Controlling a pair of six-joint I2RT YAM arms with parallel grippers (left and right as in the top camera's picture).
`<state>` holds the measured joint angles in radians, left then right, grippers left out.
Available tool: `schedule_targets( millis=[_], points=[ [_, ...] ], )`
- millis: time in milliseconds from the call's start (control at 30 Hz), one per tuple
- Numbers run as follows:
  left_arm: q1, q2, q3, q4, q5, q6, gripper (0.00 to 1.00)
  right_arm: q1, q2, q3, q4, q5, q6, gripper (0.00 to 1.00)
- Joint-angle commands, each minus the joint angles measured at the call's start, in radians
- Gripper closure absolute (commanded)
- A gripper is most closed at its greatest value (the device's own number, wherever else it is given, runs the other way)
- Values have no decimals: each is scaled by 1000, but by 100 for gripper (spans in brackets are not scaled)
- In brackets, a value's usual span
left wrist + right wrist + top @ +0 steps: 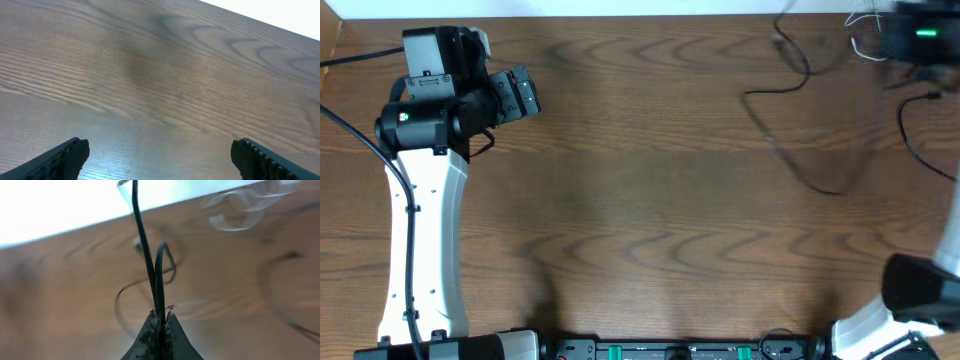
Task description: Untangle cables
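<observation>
- Right gripper (pixel 160 324): fingers pressed together, pinching a doubled strand of the black cable (pixel 145 255), which trails across the table's (pixel 150 75) far right.
- White cable (pixel 235 217): blurred loops, farther right.
- Left gripper (pixel 159 157): fingers spread wide, holding nothing, far left.

**Overhead view.** We see the right end effector (pixel 920 38) only as a dark smear in the top-right corner, partly cut by the frame edge. The white cable (pixel 865 40) beside it is too faint to trace, and the black cable (pixel 790 150) blurs along its lower loop.

**Right wrist view.** We find the whole picture soft. The black cable runs out past the top edge, and the white cable is a pale streak.

**Left wrist view.** The bottom edge cuts off the left end effector (pixel 160 155) save for its two tips.
</observation>
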<state>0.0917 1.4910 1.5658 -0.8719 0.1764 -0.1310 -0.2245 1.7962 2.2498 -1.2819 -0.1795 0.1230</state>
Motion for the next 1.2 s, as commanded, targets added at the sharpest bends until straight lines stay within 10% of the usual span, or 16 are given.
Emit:
schedule_targets(
  millis=[0,500,700,1167],
  points=[
    [6,7,0,-2,-12,-2,5,-143,-42,16,5,56,-20,99],
    [3,7,0,-3,-5,-2,5,-495,212,16,172,181,3,98],
    [3,7,0,-3,-6,-2,5,-495,341,16,132,161,3,17],
    [3,7,0,-3,-6,-2,5,-463,111,22,66,-148,-106,1]
  ],
)
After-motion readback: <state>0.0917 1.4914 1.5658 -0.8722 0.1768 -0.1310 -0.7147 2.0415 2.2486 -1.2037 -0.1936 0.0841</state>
